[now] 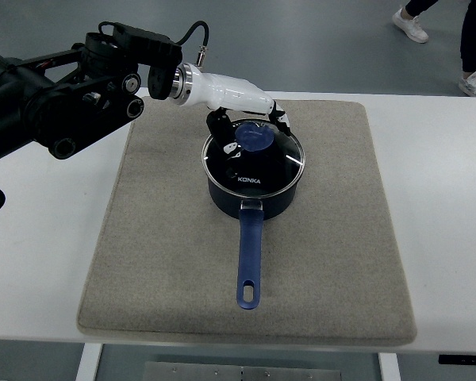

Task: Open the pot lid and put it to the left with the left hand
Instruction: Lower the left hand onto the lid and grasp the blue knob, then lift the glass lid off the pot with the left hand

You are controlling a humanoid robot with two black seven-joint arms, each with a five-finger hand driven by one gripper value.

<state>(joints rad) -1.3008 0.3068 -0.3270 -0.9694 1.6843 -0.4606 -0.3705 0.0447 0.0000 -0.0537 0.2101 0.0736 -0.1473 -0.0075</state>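
A dark blue pot (pixel 254 198) stands in the middle of the grey mat (pixel 166 262), its long blue handle (pixel 250 258) pointing toward the front edge. A glass lid (pixel 258 171) with a blue knob (pixel 254 140) lies flat on the pot. My left hand (pixel 250 127), white with black fingers, reaches in from the upper left and hovers over the lid. Its fingers curl around the knob on both sides. The lid still rests on the pot rim.
The mat lies on a white table (pixel 436 198). Bare mat (pixel 159 198) stretches to the left of the pot. A person's shoes (pixel 412 25) show on the floor at the top right.
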